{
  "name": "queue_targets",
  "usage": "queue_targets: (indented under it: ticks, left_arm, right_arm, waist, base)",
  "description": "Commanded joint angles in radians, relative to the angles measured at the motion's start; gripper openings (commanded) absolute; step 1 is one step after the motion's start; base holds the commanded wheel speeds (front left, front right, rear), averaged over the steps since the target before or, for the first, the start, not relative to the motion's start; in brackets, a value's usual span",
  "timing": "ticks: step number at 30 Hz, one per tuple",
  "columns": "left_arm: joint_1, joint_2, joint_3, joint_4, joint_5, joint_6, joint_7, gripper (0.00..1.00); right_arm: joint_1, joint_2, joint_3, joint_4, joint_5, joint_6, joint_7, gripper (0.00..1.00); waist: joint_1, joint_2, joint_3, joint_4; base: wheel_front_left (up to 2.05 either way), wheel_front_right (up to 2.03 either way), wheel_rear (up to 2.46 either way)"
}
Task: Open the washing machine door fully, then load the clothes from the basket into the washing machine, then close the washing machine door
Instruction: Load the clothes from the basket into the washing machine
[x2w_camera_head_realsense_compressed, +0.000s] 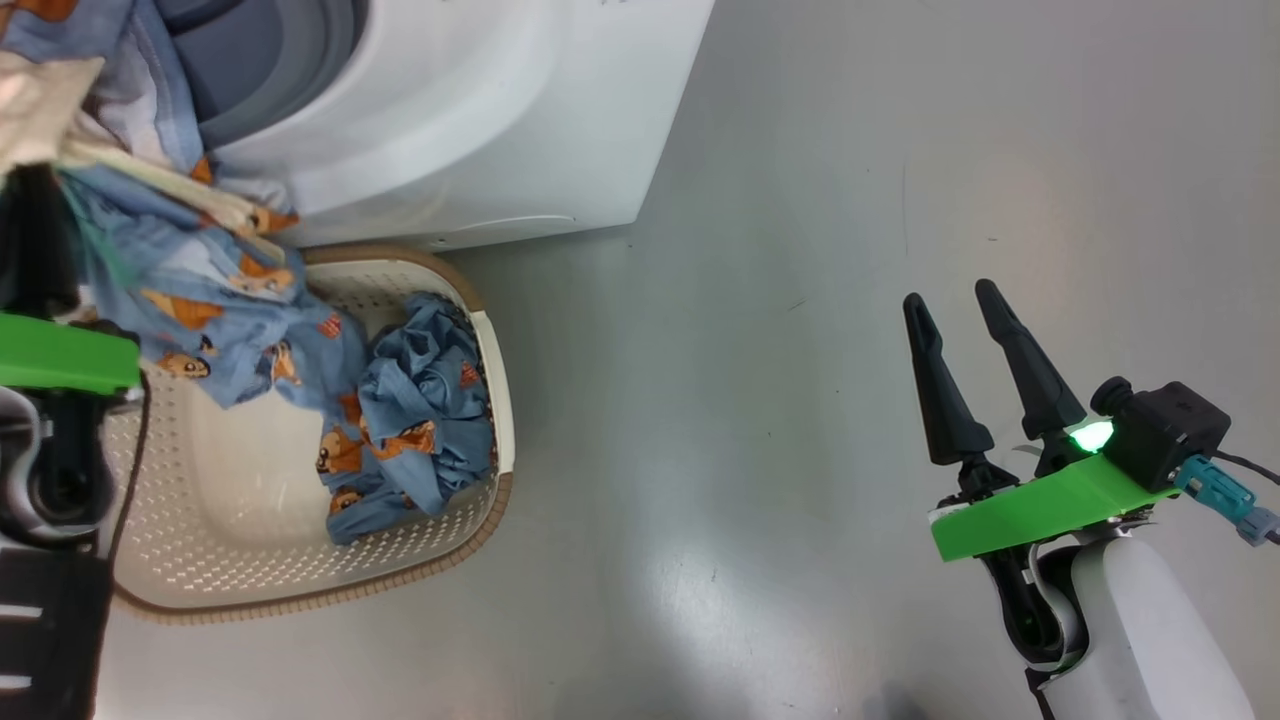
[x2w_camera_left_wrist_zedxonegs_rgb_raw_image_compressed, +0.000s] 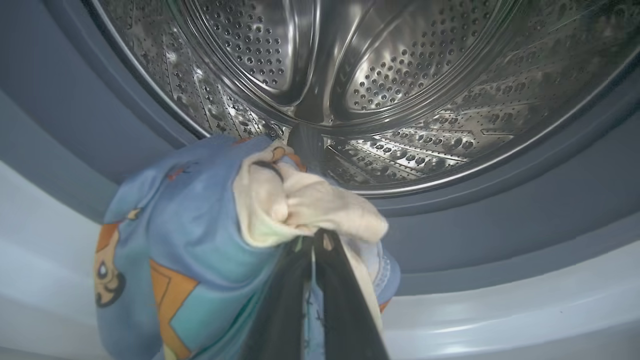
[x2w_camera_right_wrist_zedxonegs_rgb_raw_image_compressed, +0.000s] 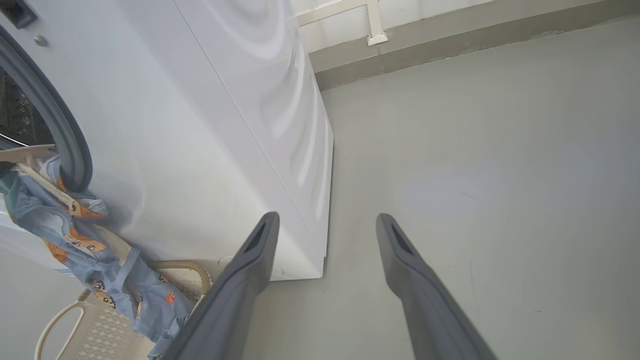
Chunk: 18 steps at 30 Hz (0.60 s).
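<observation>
Clothes (x2w_camera_left_wrist_zedxonegs_rgb_raw_image_compressed: 200, 225), soft and crumpled, face a perforated steel drum (x2w_camera_left_wrist_zedxonegs_rgb_raw_image_compressed: 410, 75).

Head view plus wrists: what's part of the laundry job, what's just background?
Job: washing machine, basket, clothes in the basket, garment held by the left gripper at the drum.
Background: grey floor, wall base, open right gripper, idle.

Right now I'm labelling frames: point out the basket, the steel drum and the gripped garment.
basket (x2w_camera_head_realsense_compressed: 503, 400): head view, its right wall.
steel drum (x2w_camera_left_wrist_zedxonegs_rgb_raw_image_compressed: 400, 75): left wrist view, perforated rear wall.
gripped garment (x2w_camera_left_wrist_zedxonegs_rgb_raw_image_compressed: 200, 215): left wrist view, blue cloth beside cream trim.
</observation>
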Motion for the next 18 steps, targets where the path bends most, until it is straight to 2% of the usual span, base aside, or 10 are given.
queue_targets:
  ticks: [1,9,14,18]
  left_arm:
    - [0.019,0.046,0.055,-0.054,0.031,-0.002,-0.006,0.0]
    - [-0.047,0.084,0.074,-0.116,0.082,-0.002,-0.006,0.0]
    - [-0.127,0.112,0.051,-0.056,0.07,-0.002,-0.006,0.0]
    - [-0.22,0.153,-0.031,0.072,0.045,-0.002,-0.006,0.0]
  right_arm:
    - [0.01,0.008,0.017,-0.022,-0.013,0.002,-0.012,1.0]
    - [0.008,0.016,0.025,-0.019,-0.008,0.002,-0.012,1.0]
    - [0.006,0.023,0.03,-0.016,-0.005,0.002,-0.012,1.0]
    - [0.009,0.035,0.037,-0.013,0.003,0.002,-0.012,1.0]
  waist:
    - [0.0,-0.0001,-0.002,-0.001]
    - [0.0,-0.0001,0.001,-0.013]
    - [0.0,-0.0001,0.002,-0.027]
    - [0.0,-0.0001,-0.003,-0.053]
  base:
    - [0.0,0.0,0.0]
    - [0.0,0.0,0.0]
    - [0.0,0.0,0.0]
    - [0.0,0.0,0.0]
